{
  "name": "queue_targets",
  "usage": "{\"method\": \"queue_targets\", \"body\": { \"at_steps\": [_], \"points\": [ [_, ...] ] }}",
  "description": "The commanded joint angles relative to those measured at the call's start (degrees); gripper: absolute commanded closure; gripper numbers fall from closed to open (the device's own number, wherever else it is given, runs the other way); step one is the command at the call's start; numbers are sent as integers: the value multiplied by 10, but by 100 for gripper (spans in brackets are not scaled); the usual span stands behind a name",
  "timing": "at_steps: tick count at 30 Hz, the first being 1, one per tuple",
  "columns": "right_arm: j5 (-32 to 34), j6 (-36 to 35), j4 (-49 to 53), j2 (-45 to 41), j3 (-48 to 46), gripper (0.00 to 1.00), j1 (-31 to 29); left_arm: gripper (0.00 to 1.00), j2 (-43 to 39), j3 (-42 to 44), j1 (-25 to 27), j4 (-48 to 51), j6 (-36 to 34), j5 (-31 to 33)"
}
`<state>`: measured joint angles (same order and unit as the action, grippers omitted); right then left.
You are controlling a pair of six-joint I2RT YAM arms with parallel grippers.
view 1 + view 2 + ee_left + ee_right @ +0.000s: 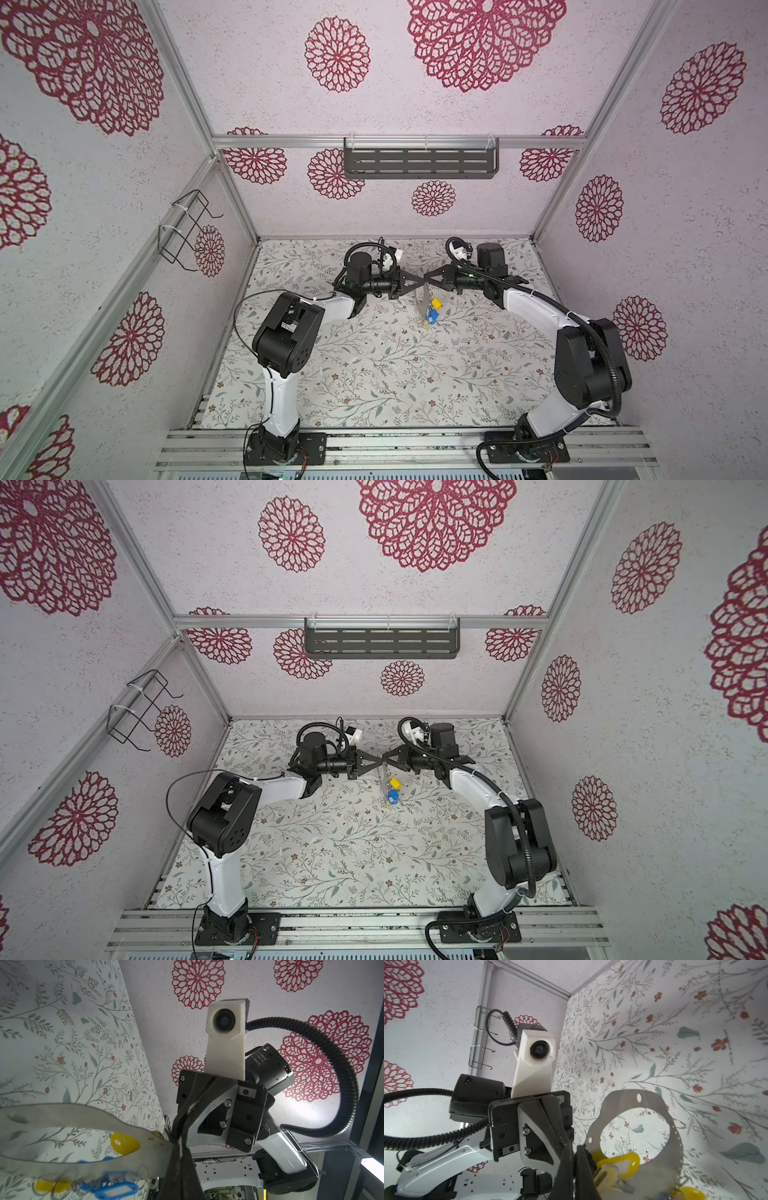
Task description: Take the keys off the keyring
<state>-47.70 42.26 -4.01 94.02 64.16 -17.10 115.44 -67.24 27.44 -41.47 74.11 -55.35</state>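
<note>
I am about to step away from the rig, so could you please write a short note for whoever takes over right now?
Grippers: the left gripper is shut on the keyring, holding it up on edge. The right gripper is shut at the same spot on the rim, beside a yellow key; whether it pinches ring or key is unclear.
Things: the yellow key and the blue key hang from the keyring by small loops, over the table.
Done: the keyring is picked up.
Left: no key is seen off yet; take them all off.
</note>
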Motion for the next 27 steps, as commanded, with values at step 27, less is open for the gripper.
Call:
{"method": "queue_targets", "body": {
  "at_steps": [27],
  "points": [
    [65, 9, -80, -40, -104, 100, -22, 100, 4, 3, 12, 68, -102, 73]
  ]
}}
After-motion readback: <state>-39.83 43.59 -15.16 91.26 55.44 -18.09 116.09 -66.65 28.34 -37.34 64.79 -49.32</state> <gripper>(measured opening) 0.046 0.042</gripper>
